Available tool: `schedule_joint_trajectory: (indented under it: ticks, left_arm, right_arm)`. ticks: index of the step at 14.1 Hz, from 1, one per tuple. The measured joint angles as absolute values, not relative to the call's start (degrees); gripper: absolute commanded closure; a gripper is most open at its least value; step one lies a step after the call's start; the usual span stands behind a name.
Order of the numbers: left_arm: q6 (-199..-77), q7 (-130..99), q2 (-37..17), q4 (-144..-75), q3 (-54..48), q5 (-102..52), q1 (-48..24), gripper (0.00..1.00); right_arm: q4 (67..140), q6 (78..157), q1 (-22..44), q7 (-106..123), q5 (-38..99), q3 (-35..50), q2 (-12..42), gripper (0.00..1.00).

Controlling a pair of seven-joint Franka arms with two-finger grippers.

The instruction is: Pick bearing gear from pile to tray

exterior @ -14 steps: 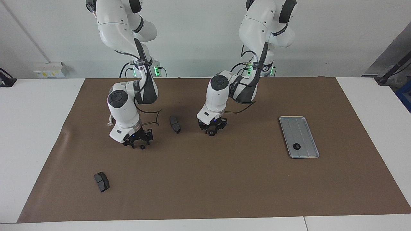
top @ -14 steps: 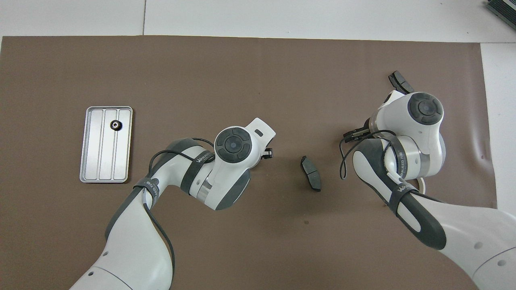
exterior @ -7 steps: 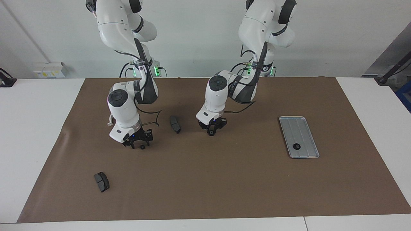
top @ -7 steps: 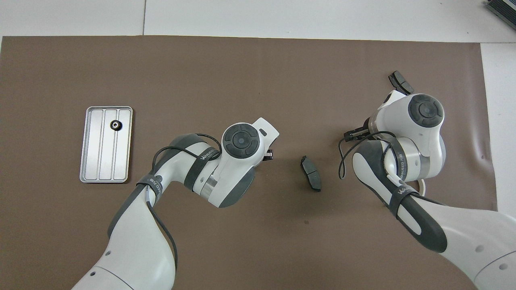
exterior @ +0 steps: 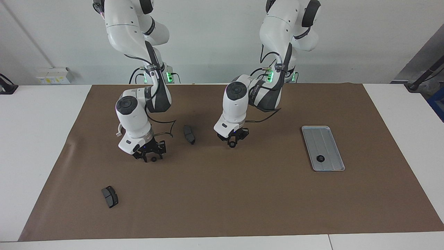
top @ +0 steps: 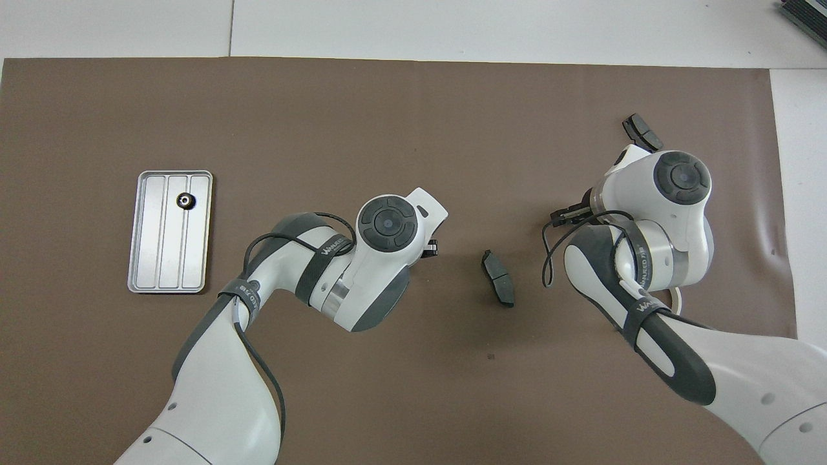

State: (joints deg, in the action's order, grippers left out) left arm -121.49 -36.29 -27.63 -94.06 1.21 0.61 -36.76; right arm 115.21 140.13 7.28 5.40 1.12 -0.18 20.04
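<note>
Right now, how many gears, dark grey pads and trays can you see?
Black gears: 3
Dark grey pads: 2
Metal tray: 1
Total: 6

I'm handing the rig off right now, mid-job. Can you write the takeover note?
Left end effector: shut on a black gear, low over the mat.
Right end effector: open, fingers either side of a second gear on the mat.
Tray: toward the left arm's end of the table, a third gear in it.
Done: one gear delivered.
Left: carry the black gear to the tray, then grasp and deliver the second gear.
</note>
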Motion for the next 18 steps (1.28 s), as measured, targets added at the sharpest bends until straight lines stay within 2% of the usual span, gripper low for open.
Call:
schedule_joint_trajectory:
  ticks: [1, 2, 7, 10, 12, 15, 16, 18]
  left_arm:
    - [-121.1, -35.5, -27.7, -93.2, 1.3, 1.0, -34.9, 1.0]
    - [-120.8, -33.5, -27.7, -92.6, 1.3, 1.0, -32.8, 1.0]
    - [-115.2, -16.2, -24.7, -91.4, 1.3, 0.6, -21.8, 1.0]
    - [-111.8, -2.4, -22.0, -93.1, 1.4, 0.4, -14.4, 1.0]
    - [-112.0, 6.8, -20.8, -96.3, 1.5, 0.4, -9.7, 1.0]
    - [-115.3, 18.4, -19.8, -100.8, 1.5, 0.3, -3.3, 1.0]
    - [-116.8, 21.2, -19.5, -102.2, 1.5, 0.3, -1.5, 0.96]
    - [-120.5, 25.9, -18.7, -105.5, 1.5, 0.3, 1.3, 0.71]
  right_arm:
    - [115.2, 140.2, 7.3, 5.4, 1.1, -0.2, 20.0, 0.45]
    - [115.2, 140.3, 7.3, 5.4, 1.1, -0.2, 20.0, 0.47]
    - [115.2, 140.8, 7.3, 5.4, 1.1, -0.2, 20.0, 0.48]
    - [115.2, 140.8, 7.3, 5.4, 1.1, -0.2, 20.0, 0.7]
    - [115.2, 140.8, 7.3, 5.4, 1.1, -0.2, 20.0, 1.0]
    - [115.2, 140.8, 7.3, 5.4, 1.2, -0.2, 20.0, 1.0]
    - [115.2, 140.8, 7.3, 5.4, 1.2, -0.2, 20.0, 1.0]
    - [115.2, 140.8, 7.3, 5.4, 1.2, -0.2, 20.0, 1.0]
